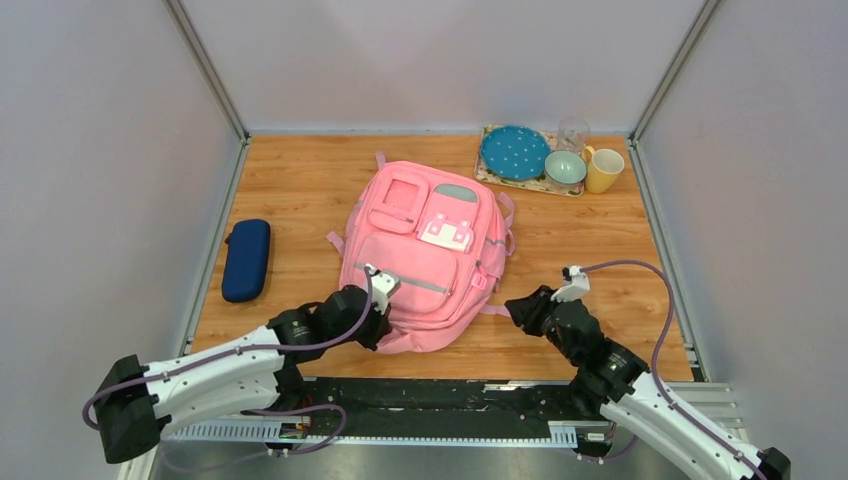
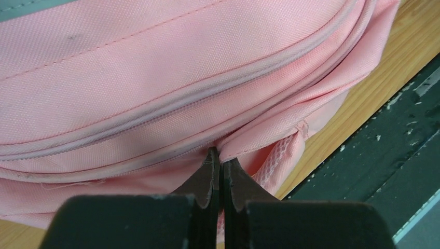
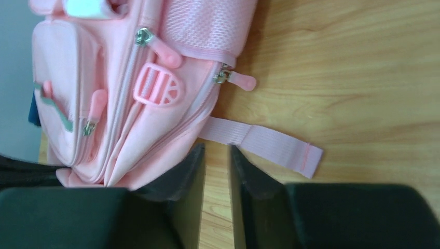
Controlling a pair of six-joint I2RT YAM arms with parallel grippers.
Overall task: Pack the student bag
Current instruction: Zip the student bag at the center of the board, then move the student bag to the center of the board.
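The pink student bag [image 1: 430, 250] lies flat on the wooden table, front pockets up. My left gripper [image 1: 378, 325] is at its near-left edge; in the left wrist view the jaws [image 2: 220, 155] are shut, pinching a fold of the bag's fabric [image 2: 171, 78] below the zip line. My right gripper [image 1: 515, 308] is beside the bag's near-right corner. In the right wrist view it [image 3: 217, 150] is open by a narrow gap with only bare wood between the fingers, just short of a loose pink strap [image 3: 264, 142]. The bag [image 3: 119, 104] fills that view's left side.
A navy zip case [image 1: 246, 259] lies at the table's left edge. At the back right a tray holds a teal plate [image 1: 515, 152], a small bowl [image 1: 565, 167], a yellow mug [image 1: 604, 170] and a glass [image 1: 573, 133]. A black rail [image 1: 450, 400] runs along the near edge.
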